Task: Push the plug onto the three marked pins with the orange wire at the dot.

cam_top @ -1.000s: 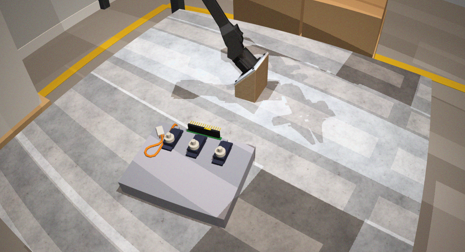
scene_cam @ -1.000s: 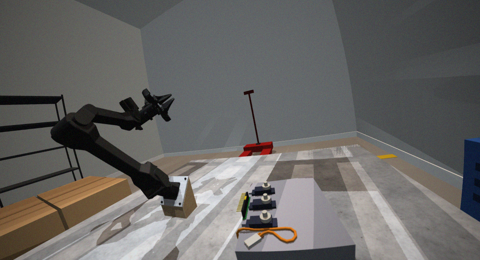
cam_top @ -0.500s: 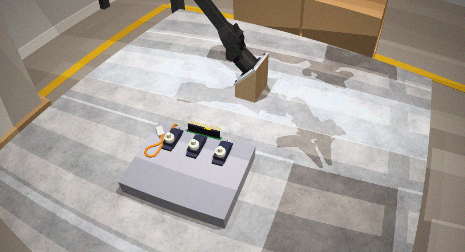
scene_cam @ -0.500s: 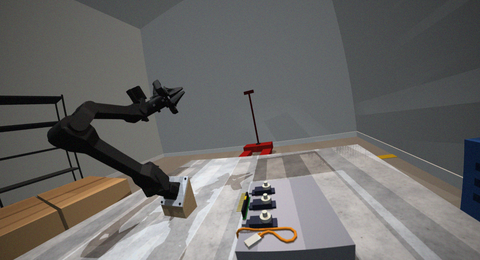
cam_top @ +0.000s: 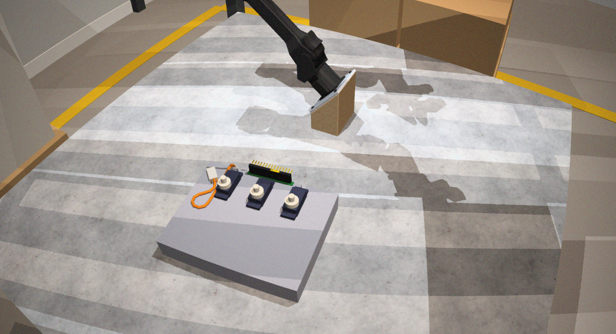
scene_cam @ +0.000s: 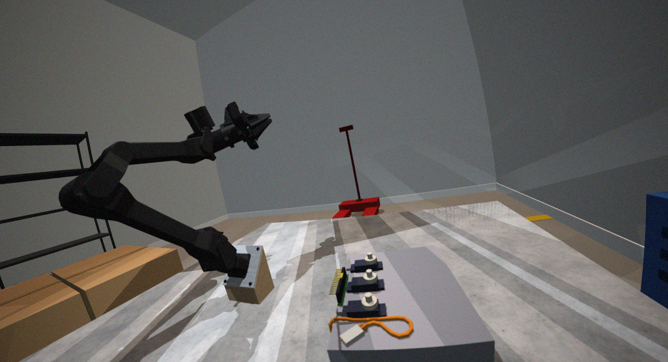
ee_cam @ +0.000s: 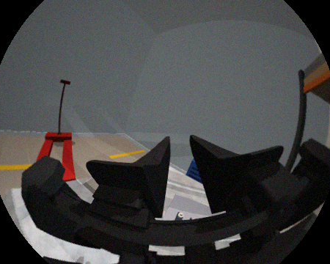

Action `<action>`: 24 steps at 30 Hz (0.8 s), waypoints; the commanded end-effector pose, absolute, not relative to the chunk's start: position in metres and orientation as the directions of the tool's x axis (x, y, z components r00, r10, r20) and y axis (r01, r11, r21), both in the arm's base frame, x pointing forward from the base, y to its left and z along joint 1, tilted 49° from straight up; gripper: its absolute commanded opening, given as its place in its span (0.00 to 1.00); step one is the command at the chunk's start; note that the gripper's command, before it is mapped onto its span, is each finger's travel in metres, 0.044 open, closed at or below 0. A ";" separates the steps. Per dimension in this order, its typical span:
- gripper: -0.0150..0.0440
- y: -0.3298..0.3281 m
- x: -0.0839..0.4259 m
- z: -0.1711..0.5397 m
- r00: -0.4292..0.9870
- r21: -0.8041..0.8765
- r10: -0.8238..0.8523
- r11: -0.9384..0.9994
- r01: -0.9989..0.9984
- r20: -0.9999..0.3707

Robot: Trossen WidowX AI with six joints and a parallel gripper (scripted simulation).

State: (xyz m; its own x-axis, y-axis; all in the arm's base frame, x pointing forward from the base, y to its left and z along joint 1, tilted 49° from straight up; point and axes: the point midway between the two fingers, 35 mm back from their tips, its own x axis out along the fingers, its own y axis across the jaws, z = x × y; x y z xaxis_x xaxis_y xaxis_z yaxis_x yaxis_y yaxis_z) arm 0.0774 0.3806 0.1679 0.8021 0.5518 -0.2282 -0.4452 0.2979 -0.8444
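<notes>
White plug (cam_top: 211, 174) (scene_cam: 352, 334) on grey holder (cam_top: 241, 241) (scene_cam: 410, 303), well apart from gripper (scene_cam: 270, 118) (ee_cam: 180, 137); fingers partly spread, nothing between; orange lead (cam_top: 198, 206) (scene_cam: 404, 335) looped.

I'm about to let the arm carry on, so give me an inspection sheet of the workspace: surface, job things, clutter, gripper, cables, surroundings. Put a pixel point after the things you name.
Surface: grey table (cam_top: 482, 173) (scene_cam: 298, 332), streaked with light and shadow.
Job things: white plug (cam_top: 211, 174) (scene_cam: 352, 334) off the pins (cam_top: 272, 166) (scene_cam: 335, 281), lying at the holder's (cam_top: 241, 241) (scene_cam: 420, 308) edge.
Clutter: nothing seen.
Gripper: fingertips parted, nothing between them (scene_cam: 271, 118) (ee_cam: 180, 138); raised above the table.
Cables: orange lead (cam_top: 199, 206) (scene_cam: 405, 334), looped.
Surroundings: cardboard boxes (cam_top: 447, 39) (scene_cam: 130, 271), red pallet jack (scene_cam: 359, 203) (ee_cam: 59, 137).
</notes>
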 end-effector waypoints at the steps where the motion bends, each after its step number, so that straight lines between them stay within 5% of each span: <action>1: 0.45 0.376 0.096 0.175 0.811 -0.816 0.537 0.346 -0.463 -0.232; 24: 0.45 0.334 0.195 0.203 0.863 -0.656 0.444 0.581 -0.482 -0.241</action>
State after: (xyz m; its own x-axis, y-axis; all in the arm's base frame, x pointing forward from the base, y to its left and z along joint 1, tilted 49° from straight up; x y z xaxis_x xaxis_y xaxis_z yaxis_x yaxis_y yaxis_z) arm 0.1841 0.3415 0.1962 0.8589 0.4496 -0.2453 -0.4813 0.5445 -0.6869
